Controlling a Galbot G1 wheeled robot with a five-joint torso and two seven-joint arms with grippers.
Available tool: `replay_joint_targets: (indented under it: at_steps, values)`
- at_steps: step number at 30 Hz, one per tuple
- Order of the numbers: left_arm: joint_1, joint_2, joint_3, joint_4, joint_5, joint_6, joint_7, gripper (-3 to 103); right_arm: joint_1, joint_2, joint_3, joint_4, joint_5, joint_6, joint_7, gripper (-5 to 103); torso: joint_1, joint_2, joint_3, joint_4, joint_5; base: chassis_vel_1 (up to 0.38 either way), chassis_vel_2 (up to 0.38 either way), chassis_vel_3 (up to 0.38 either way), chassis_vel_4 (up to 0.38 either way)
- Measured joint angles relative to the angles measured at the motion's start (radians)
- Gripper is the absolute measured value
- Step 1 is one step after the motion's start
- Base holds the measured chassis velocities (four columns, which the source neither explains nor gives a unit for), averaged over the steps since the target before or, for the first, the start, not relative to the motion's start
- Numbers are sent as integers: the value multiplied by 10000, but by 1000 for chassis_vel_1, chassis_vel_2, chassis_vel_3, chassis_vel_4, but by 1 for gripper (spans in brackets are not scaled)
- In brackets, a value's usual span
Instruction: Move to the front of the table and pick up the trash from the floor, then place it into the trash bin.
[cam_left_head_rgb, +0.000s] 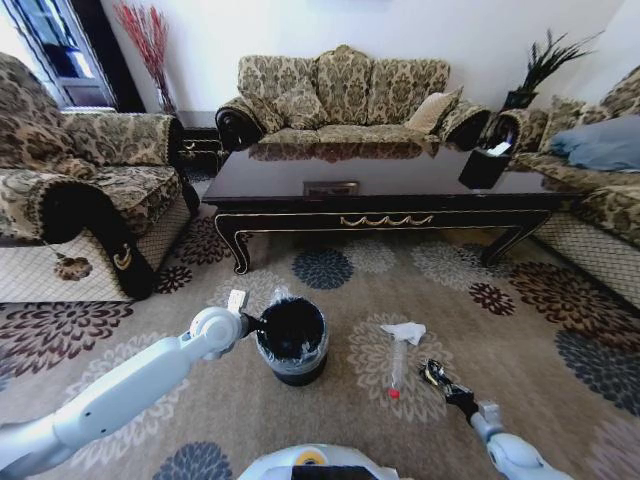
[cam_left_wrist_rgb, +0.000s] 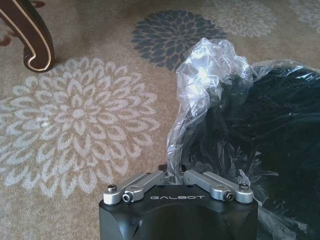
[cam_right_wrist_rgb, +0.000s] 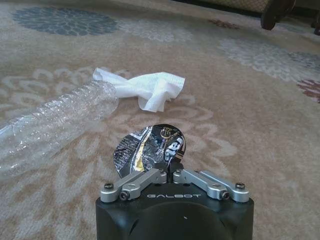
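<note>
The right gripper (cam_right_wrist_rgb: 171, 170), clamped on a crumpled black printed wrapper (cam_right_wrist_rgb: 150, 149), sits low on the floral beige carpet (cam_left_head_rgb: 520, 340), the black round lined bin (cam_left_head_rgb: 291, 340) well off toward the left gripper (cam_left_wrist_rgb: 172, 175), pinched on the bin's clear liner (cam_left_wrist_rgb: 205, 85).

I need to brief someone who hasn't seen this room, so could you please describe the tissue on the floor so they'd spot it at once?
In front of the long dark glossy coffee table, on the beige floral carpet, right of the black round bin, lies the crumpled white tissue. It touches the base end of a slim clear plastic bottle and is the only soft, opaque white piece there.
</note>
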Motion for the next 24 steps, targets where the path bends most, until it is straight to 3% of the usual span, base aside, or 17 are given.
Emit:
replay_joint_targets:
  at_steps: [7, 14, 24]
  values:
    - [-282, -252, 445, 62, -24, 0, -38, 0, -939, -541, 862, 1551, 332, -85, 177, 1, 0, 0, -1, 6, -7, 0, 0, 0, 0]
    - [-1717, -1217, 1898, 502, -193, 0, -184, 0, -3014, -1238, 2294, 4394, 882, -90, 591, 1, 0, 0, -1, 2, -3, 0, 0, 0, 0]
    - [-3026, -2539, 3460, 1214, -308, -1, -372, 0, -5347, -1115, 4373, 7340, 657, 26, 1124, 1, 0, 0, -1, 6, -1, 0, 0, 0, 0]
